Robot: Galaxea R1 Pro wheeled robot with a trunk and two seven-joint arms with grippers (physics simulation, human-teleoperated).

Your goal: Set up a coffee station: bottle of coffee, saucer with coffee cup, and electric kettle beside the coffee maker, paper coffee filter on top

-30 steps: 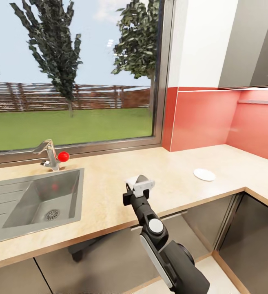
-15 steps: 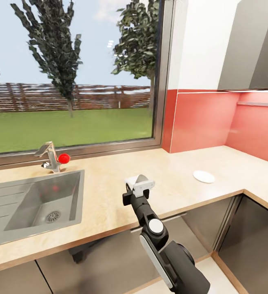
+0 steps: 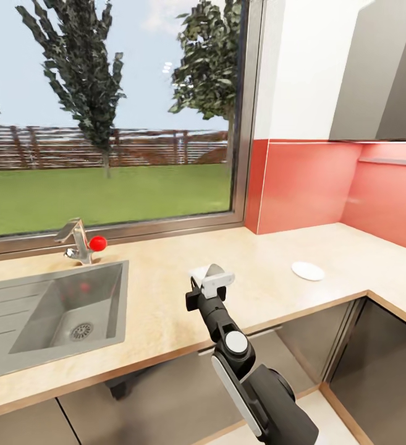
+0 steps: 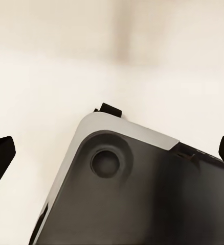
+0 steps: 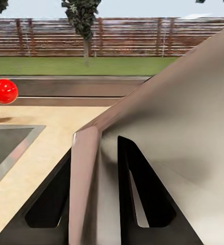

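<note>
Paper coffee filter (image 3: pixel 212 274) sits pinched in my right end effector (image 3: pixel 211 283), above the table (image 3: pixel 165 296) just beside the sink (image 3: pixel 60 306); saucer (image 3: pixel 308 271) lies well apart from the sink.

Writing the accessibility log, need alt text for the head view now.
The right gripper holds a white paper filter over a beige kitchen counter. A steel sink with a red-knobbed faucet is at left, a white saucer at right, a window behind.
</note>
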